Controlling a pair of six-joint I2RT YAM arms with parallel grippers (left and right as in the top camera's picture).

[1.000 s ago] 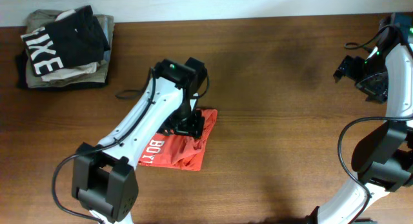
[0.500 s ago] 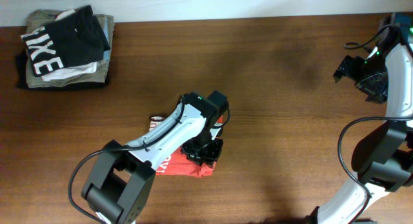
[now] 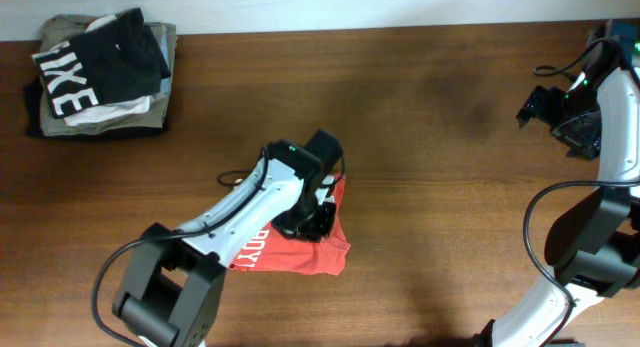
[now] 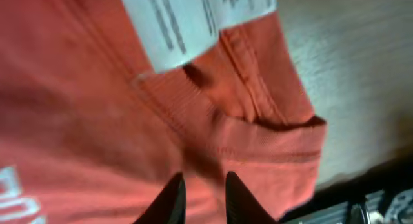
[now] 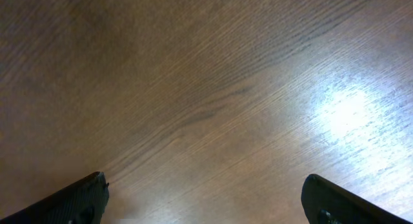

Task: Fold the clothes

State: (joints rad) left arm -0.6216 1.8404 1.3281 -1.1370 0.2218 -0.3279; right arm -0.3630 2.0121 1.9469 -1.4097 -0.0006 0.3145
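The clothes (image 3: 292,257), a red-orange T-shirt with white lettering, lie bunched on the wooden table just left of the middle. My left gripper (image 3: 312,217) is above the shirt's right part. In the left wrist view the fingers stand close together over a fold of the red fabric (image 4: 97,121), and the left gripper (image 4: 205,188) is closing above it. The white neck tag (image 4: 193,17) lies just beyond, by the collar seam. My right gripper (image 3: 545,105) hangs at the far right, away from the shirt. In its wrist view the right gripper (image 5: 203,188) is wide open over bare wood.
A stack of folded garments (image 3: 100,77), with a black shirt with white letters on top, sits at the back left corner. The table top (image 4: 361,179) shows close beyond the shirt's hem in the left wrist view.
My left gripper has gone from open to narrow above the shirt's fabric. It swung toward the front right, then back a little, and the shirt shifted and changed shape. The right arm stayed still.
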